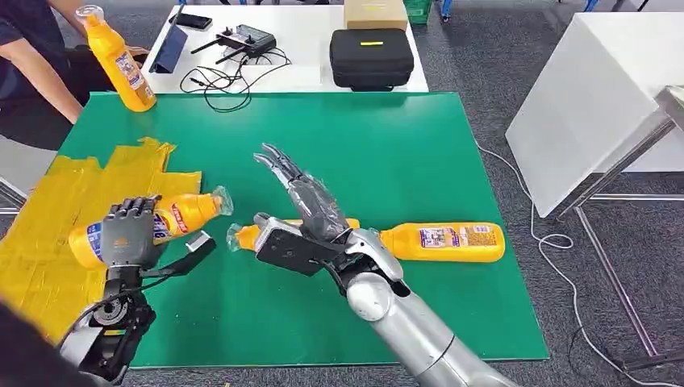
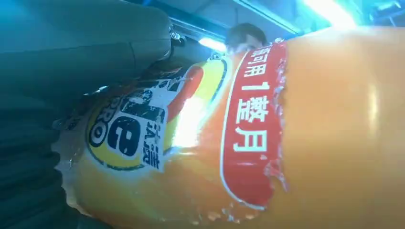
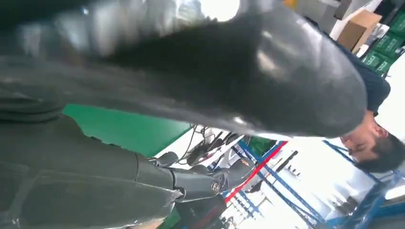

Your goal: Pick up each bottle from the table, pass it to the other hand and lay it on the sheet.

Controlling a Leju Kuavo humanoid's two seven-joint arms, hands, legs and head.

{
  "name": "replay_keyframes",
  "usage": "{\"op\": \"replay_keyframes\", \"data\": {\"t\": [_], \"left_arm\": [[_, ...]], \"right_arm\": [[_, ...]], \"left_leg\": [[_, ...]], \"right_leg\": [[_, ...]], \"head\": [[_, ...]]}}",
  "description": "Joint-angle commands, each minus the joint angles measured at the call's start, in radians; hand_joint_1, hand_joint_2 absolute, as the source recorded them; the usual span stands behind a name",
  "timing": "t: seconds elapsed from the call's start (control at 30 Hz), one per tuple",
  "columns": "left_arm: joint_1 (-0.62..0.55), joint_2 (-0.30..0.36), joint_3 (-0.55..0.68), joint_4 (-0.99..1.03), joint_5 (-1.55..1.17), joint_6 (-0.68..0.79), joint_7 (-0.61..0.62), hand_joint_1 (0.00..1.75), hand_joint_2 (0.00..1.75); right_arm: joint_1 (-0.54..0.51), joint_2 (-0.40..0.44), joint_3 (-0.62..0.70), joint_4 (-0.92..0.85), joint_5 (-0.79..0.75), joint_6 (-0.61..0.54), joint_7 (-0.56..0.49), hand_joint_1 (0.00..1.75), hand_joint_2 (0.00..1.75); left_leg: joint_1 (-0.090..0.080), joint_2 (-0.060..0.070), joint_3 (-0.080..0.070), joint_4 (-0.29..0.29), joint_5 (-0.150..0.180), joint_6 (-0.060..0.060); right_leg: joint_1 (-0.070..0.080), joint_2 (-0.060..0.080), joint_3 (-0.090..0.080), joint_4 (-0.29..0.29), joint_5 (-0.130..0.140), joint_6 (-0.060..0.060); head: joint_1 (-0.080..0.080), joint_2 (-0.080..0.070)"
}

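Our left hand [image 1: 129,232] grips an orange bottle [image 1: 179,216] around its middle, fingers wrapped over the label, and holds it lying on its side with the clear cap pointing toward our right hand. In the left wrist view the same bottle [image 2: 286,143] presses close against the palm, its red and yellow label facing the camera. The held bottle sits above the edge of the yellow sheet [image 1: 48,242], which lies spread over the left part of the green table [image 1: 403,145].

Our right hand [image 1: 302,197] is empty, its fingers stretched out and apart, raised over the table. Just beyond its wrist a second bottle [image 1: 444,242] lies on its side on the green surface, partly hidden by the arm.

At the far left corner a person's hand [image 1: 85,12] holds a third bottle [image 1: 121,60] upright on the table.
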Motion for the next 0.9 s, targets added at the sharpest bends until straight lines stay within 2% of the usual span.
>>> {"op": "replay_keyframes", "data": {"t": [0.03,0.17,0.37,0.4,0.6,0.8,0.83,0.9], "left_arm": [[-0.090,-0.026,-0.057,0.275,0.012,-0.001,-0.041,1.75,1.75],[-0.122,-0.050,-0.076,0.392,0.027,-0.031,0.008,1.75,1.75],[-0.123,-0.042,-0.046,0.394,0.058,-0.063,0.015,1.75,1.75],[-0.123,-0.039,-0.036,0.393,0.066,-0.066,0.033,1.75,1.75],[-0.158,0.009,0.102,0.388,0.194,-0.088,0.064,1.75,1.75],[-0.161,0.019,0.136,0.395,0.217,-0.096,0.084,1.75,1.75],[-0.163,0.016,0.131,0.398,0.208,-0.109,0.104,0.00,1.75],[-0.168,0.007,0.134,0.399,0.210,-0.134,0.121,0.00,1.75]], "right_arm": [[-0.052,-0.020,0.018,0.082,0.009,0.013,0.002,0.00,0.00],[-0.064,-0.011,0.029,0.095,0.008,0.022,0.004,0.00,0.00],[-0.062,-0.017,0.039,0.087,0.007,0.029,0.005,0.00,0.00],[-0.059,-0.020,0.039,0.081,0.005,0.030,0.010,0.00,0.00],[-0.026,-0.030,0.030,0.056,0.008,0.024,0.028,0.00,0.00],[-0.025,-0.026,0.032,0.056,0.017,0.024,0.034,0.00,0.00],[-0.025,-0.027,0.031,0.055,0.019,0.022,0.039,0.00,0.00],[-0.023,-0.032,0.030,0.052,0.020,0.023,0.045,0.00,0.00]], "left_leg": [[0.000,-0.002,0.006,-0.002,-0.001,0.000],[0.000,-0.003,0.008,-0.002,-0.001,0.001],[0.000,0.000,0.004,-0.001,-0.001,0.000],[0.000,-0.001,0.009,-0.002,-0.002,0.001],[0.001,-0.001,0.004,-0.001,0.000,0.000],[0.001,0.007,0.011,-0.002,-0.002,-0.001],[0.000,0.007,0.009,-0.002,-0.001,-0.001],[0.001,0.006,0.012,-0.002,-0.002,-0.001]], "right_leg": [[0.000,-0.003,0.006,-0.001,-0.002,0.000],[0.000,-0.005,0.008,-0.001,-0.003,0.001],[0.000,-0.002,0.004,0.000,-0.001,0.001],[0.000,-0.003,0.008,0.000,-0.003,0.001],[0.001,-0.001,0.004,-0.001,0.000,0.000],[0.001,0.005,0.008,0.001,-0.001,-0.001],[0.000,0.006,0.005,0.001,0.000,-0.001],[0.001,0.004,0.008,0.002,-0.002,0.000]], "head": [[0.000,0.000],[0.000,0.000],[0.000,0.000],[0.000,0.000],[0.000,0.000],[0.000,0.000],[0.000,0.000],[0.000,0.000]]}}
